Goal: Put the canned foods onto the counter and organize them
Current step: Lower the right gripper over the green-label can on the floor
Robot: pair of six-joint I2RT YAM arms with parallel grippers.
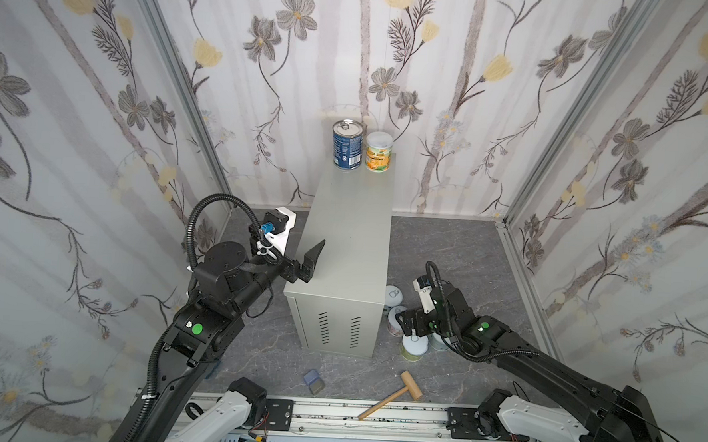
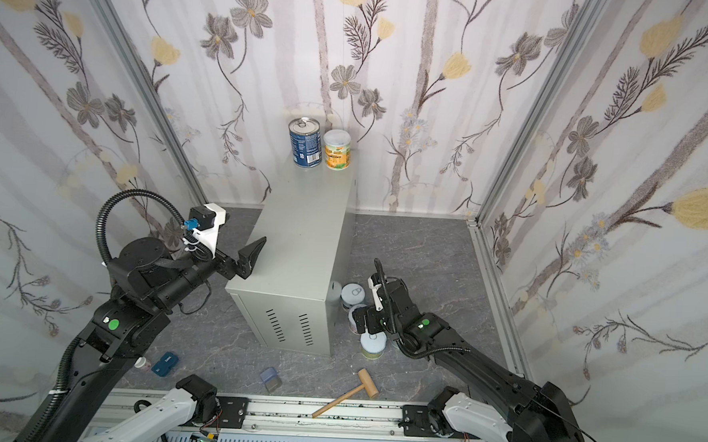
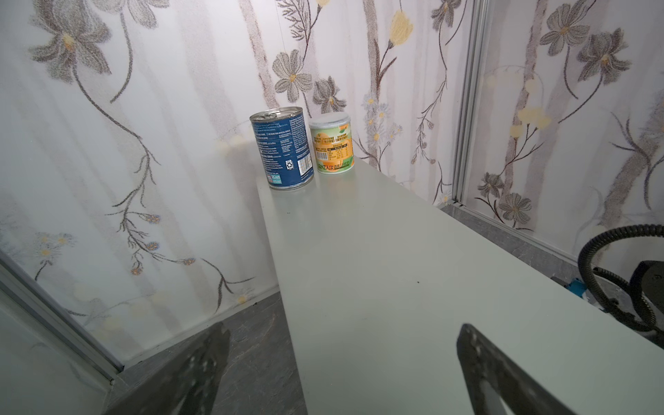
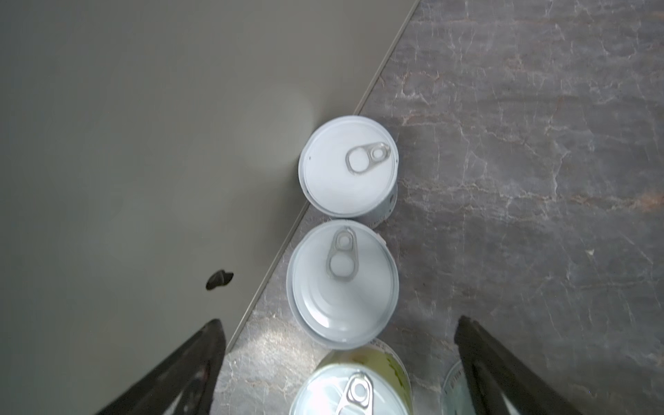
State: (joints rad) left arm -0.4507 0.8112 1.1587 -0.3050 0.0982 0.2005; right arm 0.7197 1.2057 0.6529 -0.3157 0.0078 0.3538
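The counter [image 1: 343, 238] is a tall light-grey metal box against the back wall. At its far end stand a blue can with a metal top [image 1: 346, 144] and an orange-and-green can with a white lid [image 1: 380, 152]; the left wrist view also shows the blue can [image 3: 282, 149] and the orange can [image 3: 332, 143]. My left gripper [image 1: 315, 255] hovers open and empty over the counter's near left edge. My right gripper [image 4: 339, 323] hangs open above several white-lidded cans [image 4: 343, 284] on the floor beside the counter's right side, touching none. One can [image 4: 454, 391] is half hidden behind a finger.
A wooden mallet [image 1: 391, 394] and a small blue-grey block [image 1: 314, 381] lie on the dark marbled floor in front of the counter. A small blue object [image 2: 164, 364] lies near the left arm's base. Floral walls enclose three sides, and a metal rail [image 1: 375, 414] runs along the front.
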